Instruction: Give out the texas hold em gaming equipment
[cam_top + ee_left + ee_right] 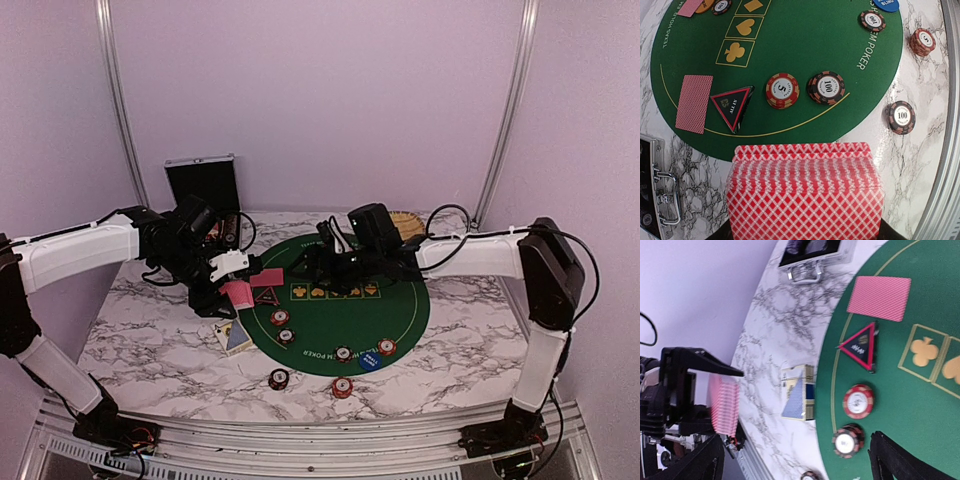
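Top external: left hand point(228, 275) clasps deck point(240, 294), right hand point(308, 265) spread.

Tabletop's white marble with grey veins point(150, 340), and there's a round green felt mat point(400, 300) on it with gold suit boxes printed across the middle. Back left, a silver metal case point(203, 182) stands open, black lining showing. A tan woven tray point(405, 220) is only partly in view behind the mat. A blue-and-white card box point(235, 337) lies on the marble just beside the mat's left edge. Lilac walls all round.

Matt felt mat point(400, 310), glossy marble-look table point(150, 340), metal-edged case point(203, 185), smooth red-backed playing cards point(805, 195).
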### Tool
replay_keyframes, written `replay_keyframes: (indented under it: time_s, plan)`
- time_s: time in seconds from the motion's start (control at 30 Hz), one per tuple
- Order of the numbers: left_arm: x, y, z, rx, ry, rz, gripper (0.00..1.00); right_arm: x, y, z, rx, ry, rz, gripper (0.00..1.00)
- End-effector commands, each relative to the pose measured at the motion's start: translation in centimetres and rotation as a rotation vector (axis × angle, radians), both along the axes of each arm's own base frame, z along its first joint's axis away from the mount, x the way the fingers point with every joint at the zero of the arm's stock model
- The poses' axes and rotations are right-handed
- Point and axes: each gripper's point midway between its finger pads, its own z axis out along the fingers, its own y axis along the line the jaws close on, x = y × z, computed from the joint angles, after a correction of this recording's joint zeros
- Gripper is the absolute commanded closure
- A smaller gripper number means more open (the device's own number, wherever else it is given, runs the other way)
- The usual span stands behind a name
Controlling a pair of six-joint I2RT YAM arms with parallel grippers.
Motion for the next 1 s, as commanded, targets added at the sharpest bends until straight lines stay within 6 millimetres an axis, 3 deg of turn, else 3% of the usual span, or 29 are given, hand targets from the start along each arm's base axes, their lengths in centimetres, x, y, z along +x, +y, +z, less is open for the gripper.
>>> replay_keyframes:
  time_s: [0.0, 0.13, 0.33, 0.97]
  plan:
    - [-0.1, 0.0, 1.4, -0.015, -0.02, -0.011, 0.94, -3.1, 4.2, 2.4, 0.141, 0.01, 0.09, 0.01]
    - [-0.1, 0.0, 1.4, -0.014, -0.023, -0.012, 0.94, -5.1, 6.7, 1.7, 0.194, 0.049, 0.143, 0.01]
    - [-0.1, -0.1, 1.6, -0.021, -0.025, -0.014, 0.95, -6.6, 8.9, 1.2, 0.257, 0.102, 0.194, 0.01]
    - [-0.2, 0.0, 1.3, -0.015, -0.018, -0.01, 0.94, -6.8, 11.8, 1.4, 0.398, 0.186, 0.241, 0.01]
